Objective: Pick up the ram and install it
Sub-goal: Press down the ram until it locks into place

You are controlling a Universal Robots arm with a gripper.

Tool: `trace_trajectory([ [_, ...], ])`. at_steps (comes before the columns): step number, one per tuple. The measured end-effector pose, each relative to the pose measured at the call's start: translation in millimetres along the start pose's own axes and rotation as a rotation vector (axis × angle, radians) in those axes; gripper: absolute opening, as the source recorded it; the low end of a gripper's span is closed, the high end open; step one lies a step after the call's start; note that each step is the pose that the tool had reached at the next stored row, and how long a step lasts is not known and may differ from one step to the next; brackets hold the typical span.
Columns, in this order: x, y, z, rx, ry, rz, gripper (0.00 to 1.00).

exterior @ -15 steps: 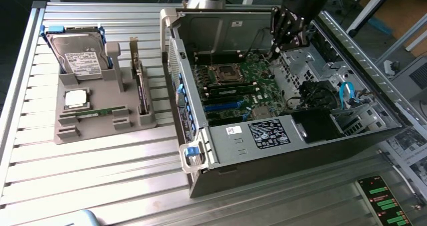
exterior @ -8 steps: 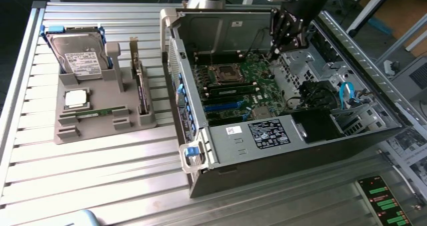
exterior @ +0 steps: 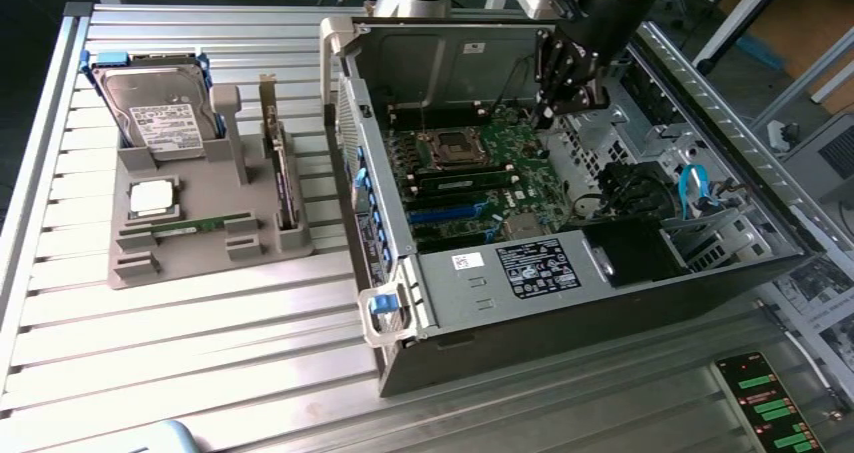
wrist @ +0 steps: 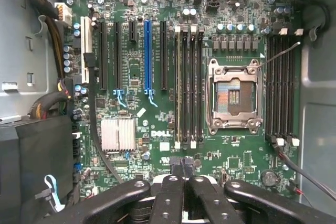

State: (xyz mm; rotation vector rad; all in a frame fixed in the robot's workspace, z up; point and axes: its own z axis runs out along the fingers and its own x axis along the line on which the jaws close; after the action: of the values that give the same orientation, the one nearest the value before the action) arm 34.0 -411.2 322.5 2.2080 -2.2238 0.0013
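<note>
The end effector (wrist: 184, 165), pressed together empty, hangs over the motherboard (wrist: 157, 132); the ram (exterior: 187, 225) lies flat, lengthwise across the exterior view.

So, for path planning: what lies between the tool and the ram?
In the exterior view, the computer case's wall and the upright expansion card separate the tool from the ram.

Open case, board reachable from above
The case (exterior: 441, 278) lies side-open, leaving the motherboard (exterior: 527, 178) clear above; its walls ring the board, and black cables (exterior: 627, 188) crowd the wrist view's left edge.
</note>
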Motion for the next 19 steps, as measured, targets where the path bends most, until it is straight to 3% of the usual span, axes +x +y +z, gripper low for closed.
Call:
trace_trajectory([
  [19,-0.2,-0.2,36.1,0.0,-0.0001,0.0,0.1],
])
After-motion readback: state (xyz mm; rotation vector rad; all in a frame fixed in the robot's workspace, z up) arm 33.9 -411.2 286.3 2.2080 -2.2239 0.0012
